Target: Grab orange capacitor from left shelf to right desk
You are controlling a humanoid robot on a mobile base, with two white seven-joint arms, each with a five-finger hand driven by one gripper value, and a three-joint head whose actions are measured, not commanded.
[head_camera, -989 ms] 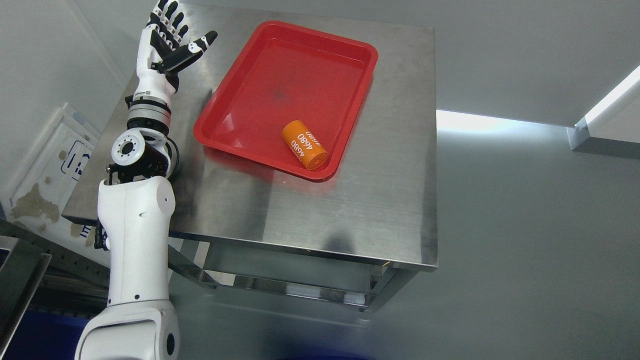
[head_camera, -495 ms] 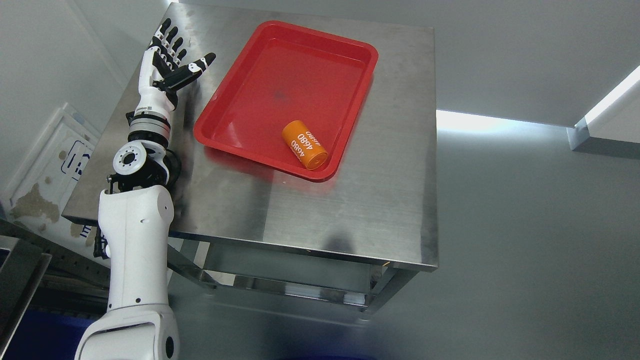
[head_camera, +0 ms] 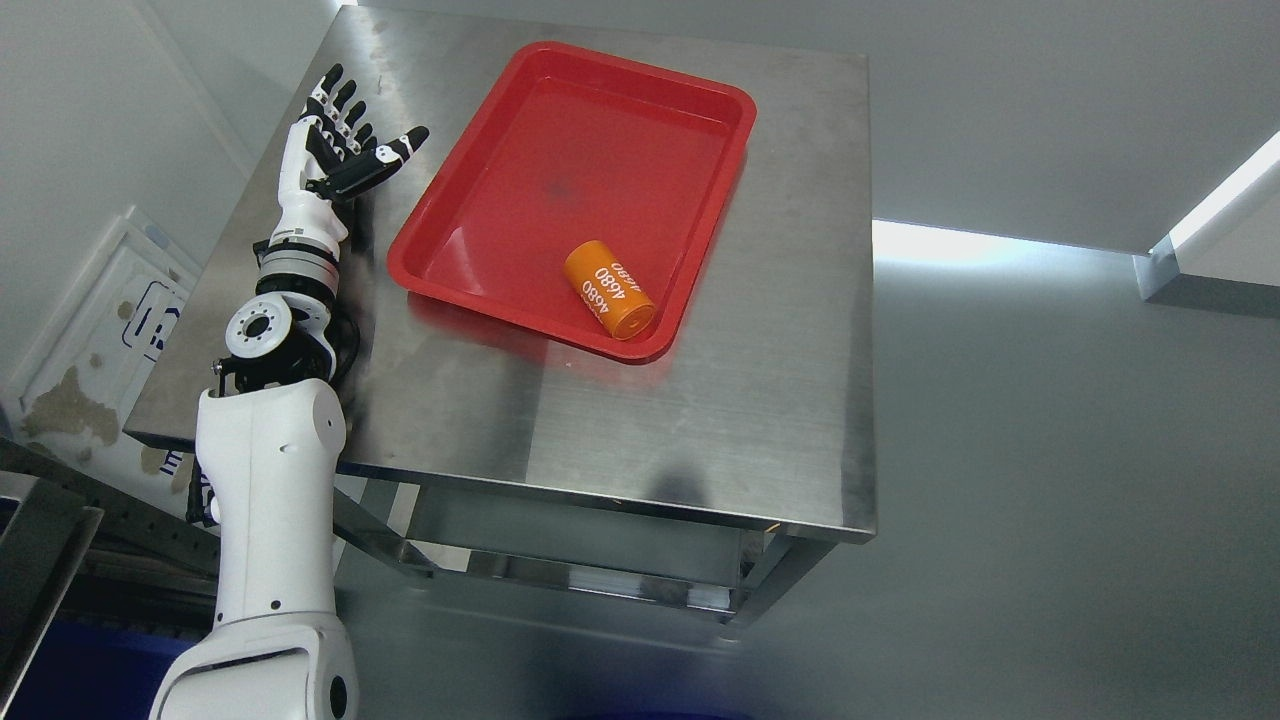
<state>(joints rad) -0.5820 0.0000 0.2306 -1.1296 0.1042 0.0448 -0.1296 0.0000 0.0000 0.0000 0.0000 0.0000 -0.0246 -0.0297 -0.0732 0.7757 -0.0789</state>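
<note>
Steel desk [head_camera: 640,420] fills the middle of the head view, its brushed top bare along the near edge and down the whole right-hand strip beside the tray. Red tray [head_camera: 470,185] sits tilted on the far half of the top, its long sides running from lower left to upper right; its far corner lies close to the desk's back edge and its near right corner stops well short of the front edge. Inside it, the orange capacitor [head_camera: 609,289] lies on its side in the near right corner, one round end just beside the tray's raised near rim, white print facing up. The rest of the tray floor is bare red.

On the left, the white arm rises from the bottom edge and crosses the desk's front edge near its left corner, so that the left hand [head_camera: 337,160] hangs above the left margin of the top, just beside the tray's left rim but not touching it. Its fingers [head_camera: 340,105] are spread and straight, the thumb pointing towards the tray, and it holds nothing. Capacitor and hand are well apart, with most of the tray's width between them.

Grey floor lies open to the right of the desk and in front of it.
</note>
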